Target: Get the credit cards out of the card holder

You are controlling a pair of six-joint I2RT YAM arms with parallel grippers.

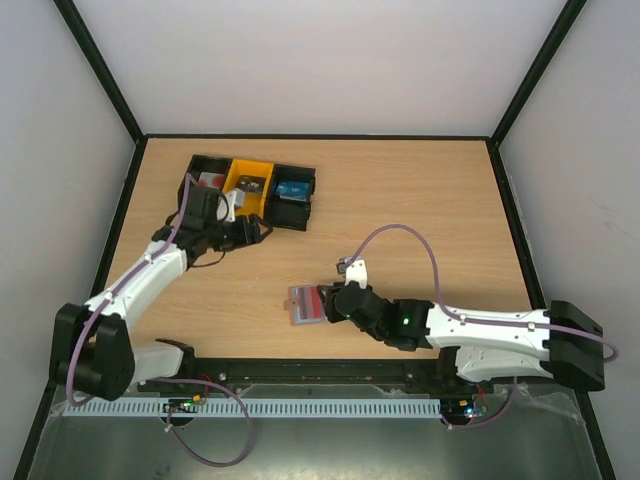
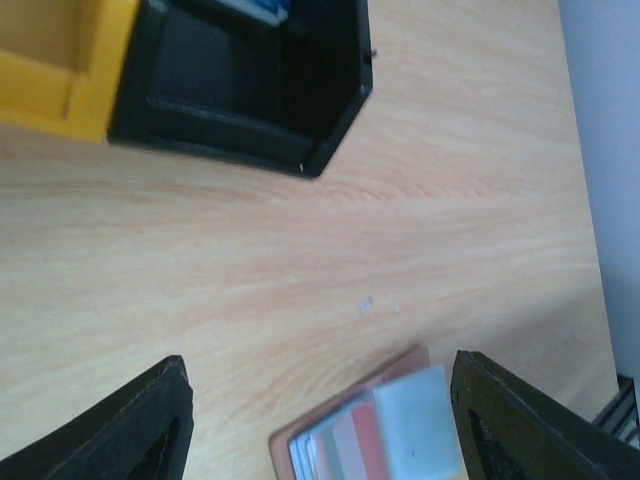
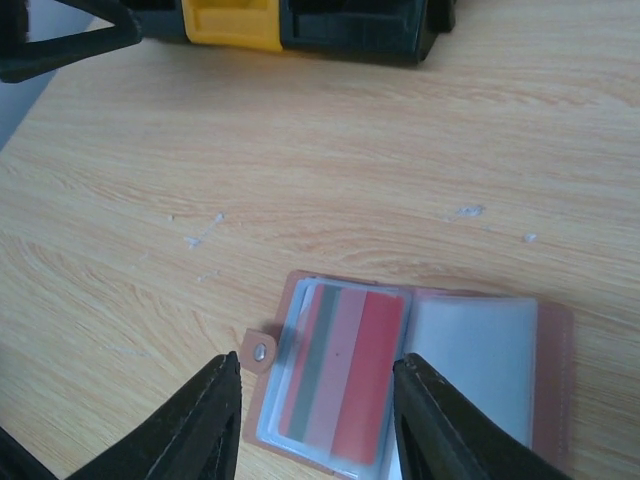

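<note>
Mauve-brown folding card holder [image 3: 405,385] open on wooden worktop [image 1: 420,200], lower centre of top view; pinkish-red and grey credit cards [image 3: 340,375] pocketed, none removed; right gripper [image 3: 318,370] apart, straddling card panel; left gripper [image 1: 255,232] apart, empty, by black-and-yellow bins [image 1: 255,185].

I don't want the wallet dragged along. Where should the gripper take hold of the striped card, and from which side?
Probably a short end of the striped card, approached low along its length. It lies flat in a clear pocket of the open card holder, so its face is covered. Which end is open, I cannot tell.
</note>
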